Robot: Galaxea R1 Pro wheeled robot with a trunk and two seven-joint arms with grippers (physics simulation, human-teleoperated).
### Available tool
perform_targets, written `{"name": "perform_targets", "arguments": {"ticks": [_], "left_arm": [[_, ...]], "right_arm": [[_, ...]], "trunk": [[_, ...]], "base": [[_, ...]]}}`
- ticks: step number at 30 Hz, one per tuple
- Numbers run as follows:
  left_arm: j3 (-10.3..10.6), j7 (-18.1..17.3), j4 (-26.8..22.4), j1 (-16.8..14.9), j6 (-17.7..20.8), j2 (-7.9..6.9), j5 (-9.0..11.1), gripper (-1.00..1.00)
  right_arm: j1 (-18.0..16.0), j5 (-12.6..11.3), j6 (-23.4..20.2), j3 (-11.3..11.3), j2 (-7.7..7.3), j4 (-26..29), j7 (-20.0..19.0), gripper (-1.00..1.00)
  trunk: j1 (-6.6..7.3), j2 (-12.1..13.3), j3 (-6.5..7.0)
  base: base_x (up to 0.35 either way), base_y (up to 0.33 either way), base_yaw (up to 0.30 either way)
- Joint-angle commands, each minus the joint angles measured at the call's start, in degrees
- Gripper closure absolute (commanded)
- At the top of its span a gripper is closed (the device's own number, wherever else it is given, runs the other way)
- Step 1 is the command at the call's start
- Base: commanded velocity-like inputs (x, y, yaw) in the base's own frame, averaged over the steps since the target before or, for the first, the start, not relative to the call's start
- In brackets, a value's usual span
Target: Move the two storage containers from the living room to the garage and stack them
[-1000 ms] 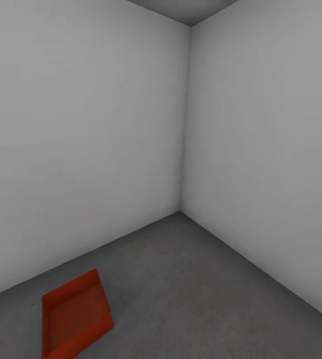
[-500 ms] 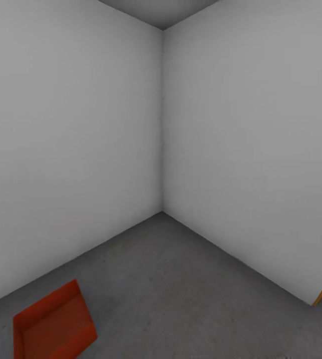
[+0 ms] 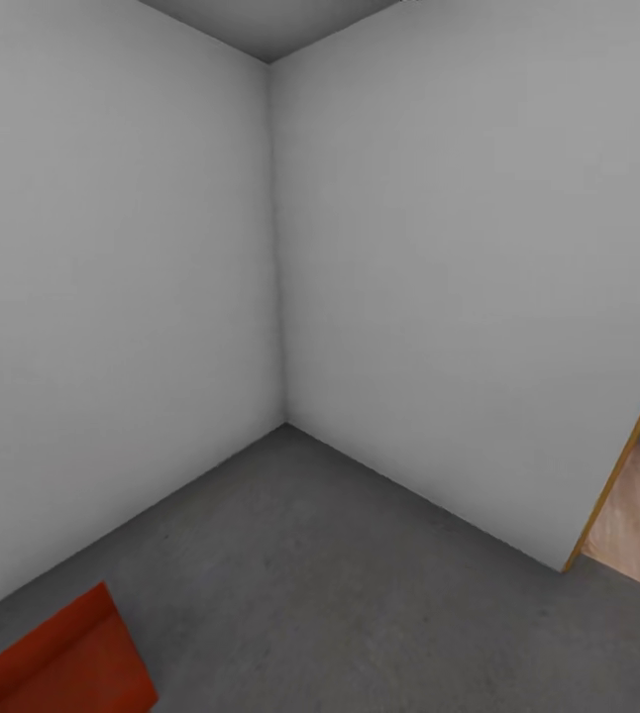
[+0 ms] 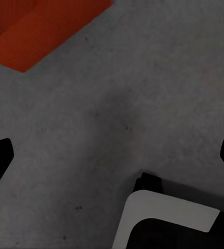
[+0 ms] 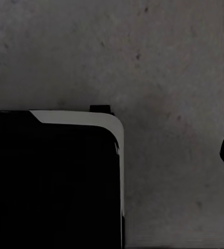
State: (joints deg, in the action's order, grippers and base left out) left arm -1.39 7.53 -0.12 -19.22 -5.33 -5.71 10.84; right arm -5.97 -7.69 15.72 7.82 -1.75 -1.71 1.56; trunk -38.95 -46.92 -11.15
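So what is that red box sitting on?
The red box sits on the dark grey concrete floor, near a pale wall. The floor right beneath it is covered, so nothing there can be seen.

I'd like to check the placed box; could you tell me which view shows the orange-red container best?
The head view: the storage container sits on the concrete floor, its corner and wall visible. The left wrist view catches a cropped corner.

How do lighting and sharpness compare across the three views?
Head view: even, soft light on pale walls, no glare, container cut by the frame edge. Left wrist view: floor slightly soft, faint shadow patch. Right wrist view: darker, grainy floor.
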Motion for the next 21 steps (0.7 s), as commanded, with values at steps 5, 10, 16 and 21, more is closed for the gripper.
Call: {"name": "perform_targets", "arguments": {"ticks": [5, 10, 16, 21], "left_arm": [[-0.11, 0.03, 0.03, -0.03, -0.2, 0.0, 0.32, -1.0], [-0.1, 0.03, 0.03, -0.03, -0.2, 0.0, 0.32, -1.0], [-0.26, -1.33, 0.13, 7.18, 0.68, 3.96, 0.22, -1.0], [-0.08, -2.18, -0.03, 7.72, 0.66, 3.71, 0.15, -1.0]], "right_arm": [[-0.09, -0.52, 0.28, 0.52, 0.25, -0.14, 0.09, -1.0], [-0.09, -0.92, 0.2, 0.3, 0.03, -0.14, 0.03, -1.0], [-0.09, -1.1, 0.19, 0.19, -0.15, -0.14, 0.03, -1.0], [-0.09, -1.18, 0.19, 0.12, -0.1, -0.14, 0.1, -1.0]], "trunk": [[-0.01, -0.06, 0.07], [-0.01, -0.06, 0.23], [-0.01, -0.06, 0.41], [-0.01, -0.06, 0.56]], "base": [[0.0, 0.0, -0.284], [0.0, 0.0, -0.284], [0.0, 0.0, -0.284], [0.0, 0.0, -0.284]]}}
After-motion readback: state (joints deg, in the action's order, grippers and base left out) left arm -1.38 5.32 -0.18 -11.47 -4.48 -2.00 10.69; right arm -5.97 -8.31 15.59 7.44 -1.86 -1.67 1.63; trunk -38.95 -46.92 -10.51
